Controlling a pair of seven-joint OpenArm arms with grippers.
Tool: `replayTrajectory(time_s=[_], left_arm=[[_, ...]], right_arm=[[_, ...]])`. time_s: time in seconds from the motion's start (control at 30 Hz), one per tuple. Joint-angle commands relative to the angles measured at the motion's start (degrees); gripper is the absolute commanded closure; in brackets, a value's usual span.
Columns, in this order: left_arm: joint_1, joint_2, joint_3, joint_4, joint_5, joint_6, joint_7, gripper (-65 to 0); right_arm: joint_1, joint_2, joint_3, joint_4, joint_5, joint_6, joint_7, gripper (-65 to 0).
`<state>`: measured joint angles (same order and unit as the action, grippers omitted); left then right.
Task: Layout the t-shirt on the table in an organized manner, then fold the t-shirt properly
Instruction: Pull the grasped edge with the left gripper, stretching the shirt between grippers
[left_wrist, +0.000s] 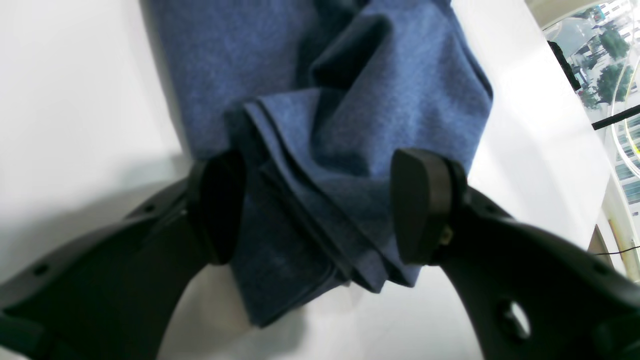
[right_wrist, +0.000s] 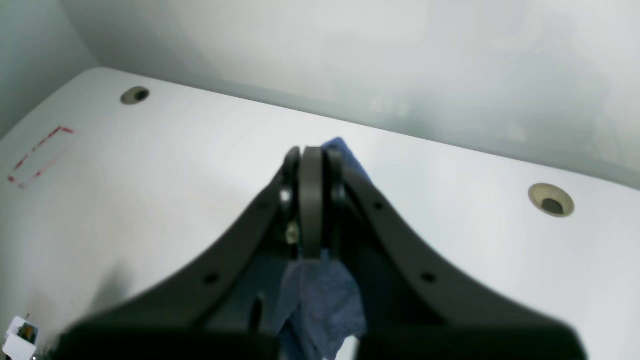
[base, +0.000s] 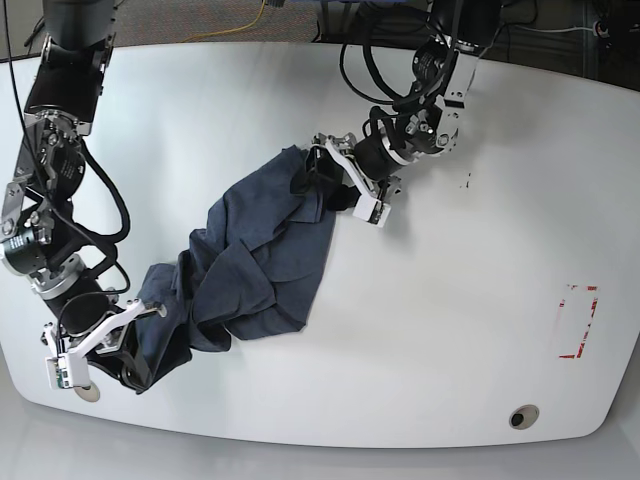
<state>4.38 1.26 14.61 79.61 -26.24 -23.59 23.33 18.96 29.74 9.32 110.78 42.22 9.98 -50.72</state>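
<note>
The dark blue-grey t-shirt (base: 255, 265) lies bunched in a long diagonal band on the white table (base: 450, 300). At its upper end my left gripper (base: 328, 180) stands open. In the left wrist view the left gripper (left_wrist: 320, 210) has its two pads on either side of a stack of folded t-shirt (left_wrist: 310, 150) edges. At the lower end my right gripper (base: 135, 355) is shut on the t-shirt. In the right wrist view the right gripper (right_wrist: 312, 165) has t-shirt (right_wrist: 320, 300) cloth hanging under its jaws and a tip showing past them. No lettering shows.
A red tape outline (base: 578, 320) marks the table's right side, with a grommet hole (base: 522, 416) near the front edge. The right wrist view shows two grommet holes (right_wrist: 135, 95) (right_wrist: 551, 200) and the tape (right_wrist: 37, 155). Cables hang behind the left arm.
</note>
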Motion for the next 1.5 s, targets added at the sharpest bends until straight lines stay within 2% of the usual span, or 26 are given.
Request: replayTrajectory(time_s=[0.0, 0.33, 0.77, 1.37, 1.47], left_arm=[[-0.7, 0.4, -0.1, 1.2, -1.1, -0.8, 0.6, -42.6], [-0.8, 0.4, 0.1, 1.2, -1.1, -0.9, 1.3, -42.6], [-1.2, 0.5, 6.2, 1.2, -1.1, -0.9, 1.3, -42.0], [-1.2, 0.7, 6.1, 2.3, -1.1, -0.9, 1.1, -41.9], [-1.2, 0.7, 6.0, 2.4, -1.1, -0.9, 1.1, -39.4]], right_arm=[[1.3, 0.8, 0.5, 0.6, 0.2, -0.1, 1.9, 0.0], [1.3, 0.7, 0.5, 0.6, 0.2, -0.1, 1.9, 0.0], [1.3, 0.7, 0.5, 0.6, 0.2, -0.1, 1.9, 0.0], [0.7, 0.7, 0.5, 0.5, 0.2, -0.1, 1.9, 0.0], [0.3, 0.6, 0.5, 0.5, 0.2, -0.1, 1.9, 0.0]])
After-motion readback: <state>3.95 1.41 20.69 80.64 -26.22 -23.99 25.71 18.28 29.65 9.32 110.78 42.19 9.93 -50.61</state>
